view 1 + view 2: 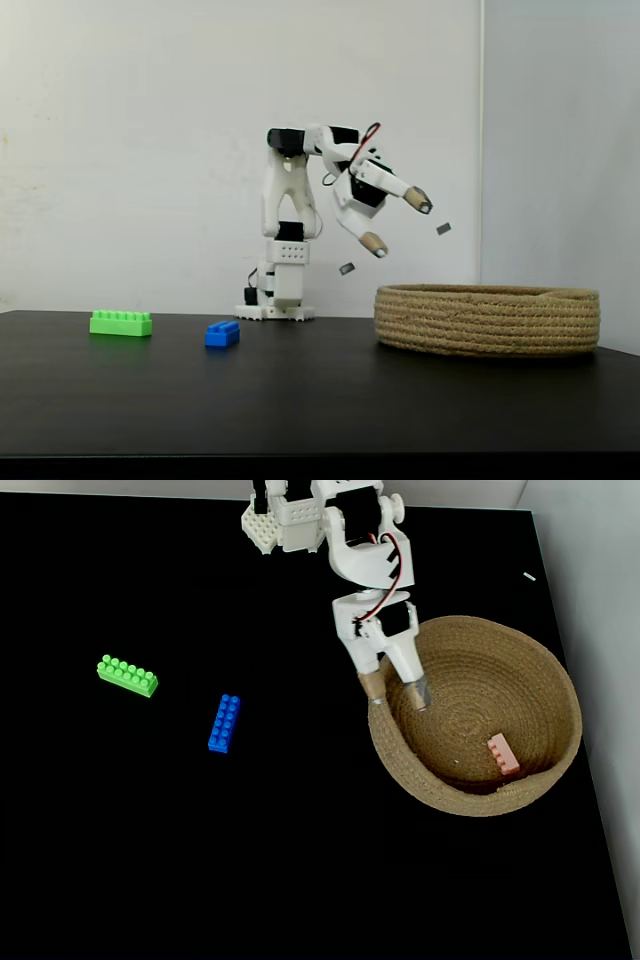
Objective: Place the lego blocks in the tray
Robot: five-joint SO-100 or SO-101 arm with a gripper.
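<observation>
A long green lego block [121, 323] [127, 676] lies on the black table at the left. A similarly long blue block [222, 334] [224, 723] lies a little to its right. The pale pink block [503, 754] rests inside the tan rope tray [487, 319] [400, 757], toward its right side. My gripper [398, 222] [398, 697] hangs open in the air above the tray's near-left rim, with nothing between its fingers.
The arm's white base [276, 290] [280, 520] stands at the back of the table. A pale wall rises behind it. The table's right edge [590, 780] runs just beyond the tray.
</observation>
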